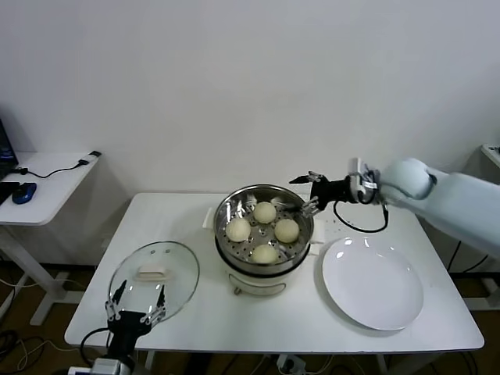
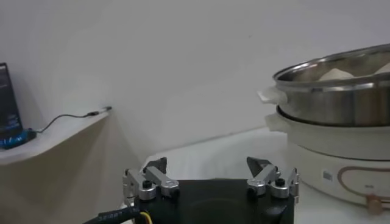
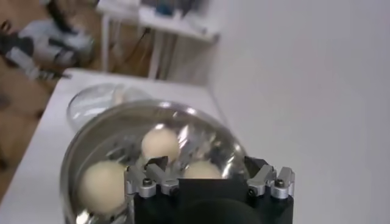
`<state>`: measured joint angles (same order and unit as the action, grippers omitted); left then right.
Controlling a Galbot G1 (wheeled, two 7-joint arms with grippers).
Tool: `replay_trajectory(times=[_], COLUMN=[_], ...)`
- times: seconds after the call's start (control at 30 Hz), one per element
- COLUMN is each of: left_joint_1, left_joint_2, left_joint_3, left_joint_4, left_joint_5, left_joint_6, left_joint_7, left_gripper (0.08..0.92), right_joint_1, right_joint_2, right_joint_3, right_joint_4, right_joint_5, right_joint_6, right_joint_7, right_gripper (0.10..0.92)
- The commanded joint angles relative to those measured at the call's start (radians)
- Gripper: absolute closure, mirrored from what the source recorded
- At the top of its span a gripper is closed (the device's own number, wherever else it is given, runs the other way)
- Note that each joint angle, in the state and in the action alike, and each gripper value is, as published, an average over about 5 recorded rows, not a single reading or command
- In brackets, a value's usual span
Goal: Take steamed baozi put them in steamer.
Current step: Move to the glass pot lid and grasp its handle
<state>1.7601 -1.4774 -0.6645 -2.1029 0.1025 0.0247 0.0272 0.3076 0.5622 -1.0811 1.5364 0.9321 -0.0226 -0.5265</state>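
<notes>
The steamer (image 1: pixel 223 212), a shiny steel basket on a white pot base, stands mid-table. Several cream-white baozi lie inside it: one at the back (image 1: pixel 265 212), one on the left (image 1: pixel 238 229), one on the right (image 1: pixel 287 230), one at the front (image 1: pixel 265 254). My right gripper (image 1: pixel 306 194) is open and empty, just above the steamer's far right rim. In the right wrist view it (image 3: pixel 207 163) hovers over the basket (image 3: pixel 76 155) with buns (image 3: pixel 160 143) below. My left gripper (image 1: pixel 137 298) is open and empty, low at the table's front left, also in the left wrist view (image 2: pixel 210 164).
A flat white plate (image 1: pixel 373 283) lies right of the steamer. A round glass lid (image 1: pixel 154 275) with a white handle lies on the left, just behind my left gripper. A white side desk (image 1: pixel 43 183) stands far left. The steamer side shows in the left wrist view (image 2: pixel 341 103).
</notes>
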Motion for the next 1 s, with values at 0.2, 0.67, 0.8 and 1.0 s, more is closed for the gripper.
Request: replay_trajectory(times=[0.2, 0.67, 0.8, 1.0], left_joint_1=[-0.002, -0.039, -0.078, -0.156], left_joint_2=[-0.004, 0.021, 0.036, 0.038], left_joint_3=[-0.02, -0.107, -0.056, -0.006], left_joint_4=[-0.025, 0.048, 0.12, 0.234], left_joint_5=[0.161, 1.428, 1.528, 1.522], left_joint_6=[-0.005, -0.028, 0.0, -0.001], left_joint_7=[0.002, -0.06, -0.049, -0.062], left_gripper=[0.177, 0.177, 0.177, 0.177], right_joint_1=[-1.17, -1.624, -1.658, -1.671], right_joint_2=[-0.027, 0.405, 0.464, 0.518], right_joint_3=[1.219, 1.69, 1.708, 1.712], right_joint_4=[0.208, 0.23, 0.206, 0.177], right_joint_5=[-0.16, -0.308, -0.333, -0.375], right_joint_6=[0.111, 0.103, 0.123, 0.136], right_joint_7=[0.299, 0.332, 0.346, 0.366], right_gripper=[0.203, 0.203, 0.203, 0.203])
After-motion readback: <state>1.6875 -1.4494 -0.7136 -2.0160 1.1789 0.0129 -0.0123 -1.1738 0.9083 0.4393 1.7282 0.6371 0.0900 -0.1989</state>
